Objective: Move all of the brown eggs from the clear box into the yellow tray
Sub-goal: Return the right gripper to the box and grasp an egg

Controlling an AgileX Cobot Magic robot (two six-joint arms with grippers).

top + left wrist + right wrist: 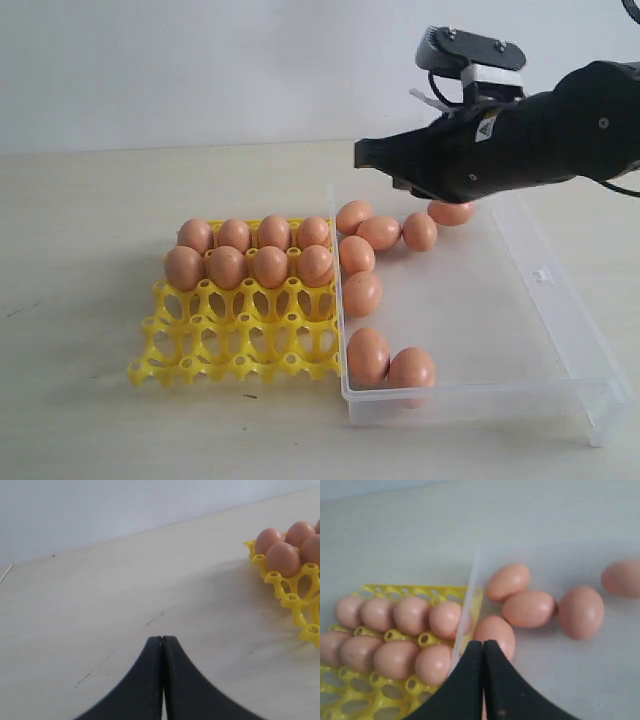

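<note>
Several brown eggs (362,294) lie loose in the clear box (560,330), most along its wall next to the yellow tray (240,340). Several more eggs (270,266) fill the tray's two far rows. My right gripper (366,154) hangs above the box's far corner, shut and empty. In the right wrist view its tips (483,644) are pressed together over an egg (494,631) just inside the box wall (465,620). My left gripper (161,639) is shut, empty, well above bare table, with the tray's corner (292,602) off to one side.
The pale table (80,300) carries only the tray and the box. The black right arm (540,130) reaches in from the right above the box's far end, hiding part of one egg (452,212).
</note>
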